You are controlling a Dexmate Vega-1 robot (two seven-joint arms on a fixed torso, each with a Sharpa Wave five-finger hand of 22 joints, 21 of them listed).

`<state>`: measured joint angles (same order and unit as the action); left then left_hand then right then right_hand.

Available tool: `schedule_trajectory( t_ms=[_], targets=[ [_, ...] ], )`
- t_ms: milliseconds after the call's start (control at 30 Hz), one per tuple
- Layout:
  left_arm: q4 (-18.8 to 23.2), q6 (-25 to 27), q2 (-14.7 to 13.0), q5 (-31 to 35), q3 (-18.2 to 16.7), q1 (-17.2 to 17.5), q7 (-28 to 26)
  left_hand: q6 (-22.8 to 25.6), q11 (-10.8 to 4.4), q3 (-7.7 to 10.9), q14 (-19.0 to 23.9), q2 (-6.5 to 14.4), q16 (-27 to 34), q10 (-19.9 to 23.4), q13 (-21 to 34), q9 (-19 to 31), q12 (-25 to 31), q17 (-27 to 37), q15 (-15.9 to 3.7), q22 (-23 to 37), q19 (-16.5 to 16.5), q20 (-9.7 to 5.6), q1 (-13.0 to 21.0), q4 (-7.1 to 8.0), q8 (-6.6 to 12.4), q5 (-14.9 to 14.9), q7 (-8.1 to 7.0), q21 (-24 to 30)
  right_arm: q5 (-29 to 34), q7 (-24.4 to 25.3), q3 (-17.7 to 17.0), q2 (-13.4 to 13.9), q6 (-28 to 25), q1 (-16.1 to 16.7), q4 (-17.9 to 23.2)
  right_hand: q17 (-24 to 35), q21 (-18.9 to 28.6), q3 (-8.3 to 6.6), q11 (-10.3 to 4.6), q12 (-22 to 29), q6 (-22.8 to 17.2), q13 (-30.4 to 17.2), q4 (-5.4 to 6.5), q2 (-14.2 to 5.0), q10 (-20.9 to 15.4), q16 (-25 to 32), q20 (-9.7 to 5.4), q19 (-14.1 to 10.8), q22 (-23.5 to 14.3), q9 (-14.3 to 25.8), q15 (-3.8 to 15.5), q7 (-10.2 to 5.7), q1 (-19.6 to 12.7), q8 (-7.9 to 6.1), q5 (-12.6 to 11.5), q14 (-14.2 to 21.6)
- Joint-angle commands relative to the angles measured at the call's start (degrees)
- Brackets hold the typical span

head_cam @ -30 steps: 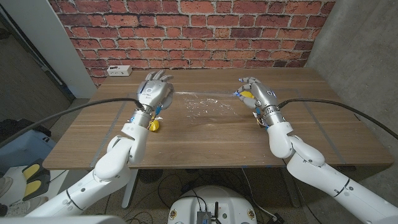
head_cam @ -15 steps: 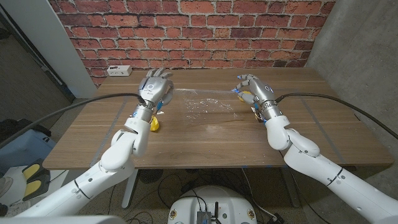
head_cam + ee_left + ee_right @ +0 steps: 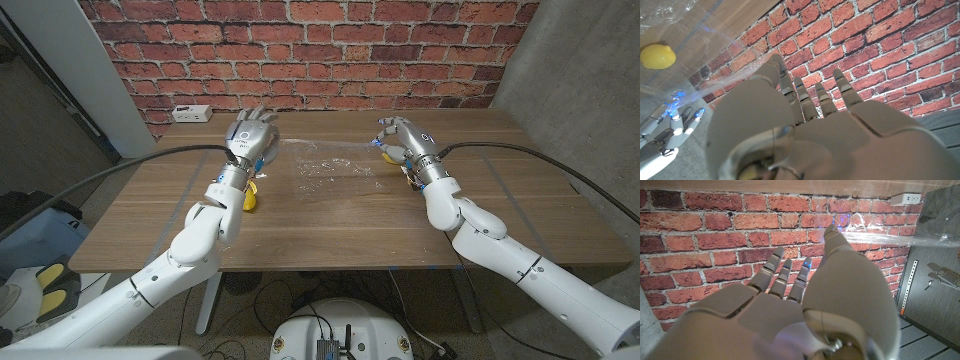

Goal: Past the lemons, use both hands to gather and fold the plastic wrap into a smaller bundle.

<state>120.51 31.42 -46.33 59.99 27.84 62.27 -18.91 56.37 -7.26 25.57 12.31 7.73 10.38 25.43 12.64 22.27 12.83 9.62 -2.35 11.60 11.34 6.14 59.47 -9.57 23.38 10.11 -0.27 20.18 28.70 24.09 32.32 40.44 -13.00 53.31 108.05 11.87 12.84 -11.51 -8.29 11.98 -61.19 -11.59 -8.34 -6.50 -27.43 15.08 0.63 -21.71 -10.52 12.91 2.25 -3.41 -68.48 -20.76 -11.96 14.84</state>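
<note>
The plastic wrap [image 3: 335, 170] is lying crumpled mid-table between my hands, its far edge stretching taut toward each. I'm pinching that edge with my left hand [image 3: 250, 138], a lemon [image 3: 247, 198] sitting just behind my wrist, and gripping the other end with my right hand [image 3: 405, 140], a second lemon [image 3: 398, 153] lying on the table below.

Even bright light, soft shadows; glare on plastic wrap [image 3: 335, 172]; wrist views blurred close up
</note>
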Motion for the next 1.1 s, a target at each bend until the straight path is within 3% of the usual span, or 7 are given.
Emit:
schedule_trajectory(
  t_ms=[33, 600, 1100],
  targets=[
    [-3.13, 2.04, 1.38, 1.35, 3.25, -4.37, 1.45, 2.31, -0.08, 0.05, 0.66, 0.10, 0.10, 0.43, 0.25, 9.59, 0.07, 0.06, -2.69, 0.14, 0.36, 0.03, 0.47, 0.14, 6.02, 0.04, 1.61, 0.49, -1.27, -1.02, 1.62, -0.94, 2.50, -3.89, -4.37, 0.23, 0.07, 0.32, -0.02, -0.13, -0.43, -0.08, 0.03, -0.42, -0.50, 0.34, 0.04, -0.24, -0.12, 0.20, 7.44, 0.28, -0.41, -0.13, -0.32, 0.15],
    [-5.70, 2.42, 1.07, 0.78, 5.19, -7.81, 3.51, 2.16, -0.10, -0.05, 0.61, 0.20, 0.10, 0.37, 0.25, 9.61, 0.03, 0.08, -2.63, 0.12, 0.35, -0.07, 0.54, 0.13, 5.94, 0.05, 1.52, 0.56, -1.47, -1.58, 4.36, -2.93, 5.93, -9.48, -11.06, 0.22, 0.06, 0.53, 0.07, -0.11, -0.45, -0.08, 0.04, -0.45, -0.73, 0.37, 0.00, -0.29, -0.12, 0.20, 7.55, 0.24, -0.47, -0.09, -0.34, 0.29],
    [-9.81, 3.40, 2.89, -0.83, 6.80, -11.21, 2.20, 2.07, -0.11, -0.14, 0.62, 0.24, 0.10, 0.56, 0.25, 9.76, 0.09, 0.07, -2.59, 0.11, 0.41, -0.06, 0.61, 0.11, 5.96, 0.09, 1.60, 0.65, -1.87, -1.12, 6.72, -5.48, 7.98, -13.25, -16.92, 0.23, 0.04, 0.67, -0.16, -0.14, -0.50, -0.09, 0.07, -0.50, -0.78, 0.35, -0.03, -0.29, -0.12, 0.19, 7.57, 0.18, -0.50, -0.09, -0.36, 0.28]
  ],
)
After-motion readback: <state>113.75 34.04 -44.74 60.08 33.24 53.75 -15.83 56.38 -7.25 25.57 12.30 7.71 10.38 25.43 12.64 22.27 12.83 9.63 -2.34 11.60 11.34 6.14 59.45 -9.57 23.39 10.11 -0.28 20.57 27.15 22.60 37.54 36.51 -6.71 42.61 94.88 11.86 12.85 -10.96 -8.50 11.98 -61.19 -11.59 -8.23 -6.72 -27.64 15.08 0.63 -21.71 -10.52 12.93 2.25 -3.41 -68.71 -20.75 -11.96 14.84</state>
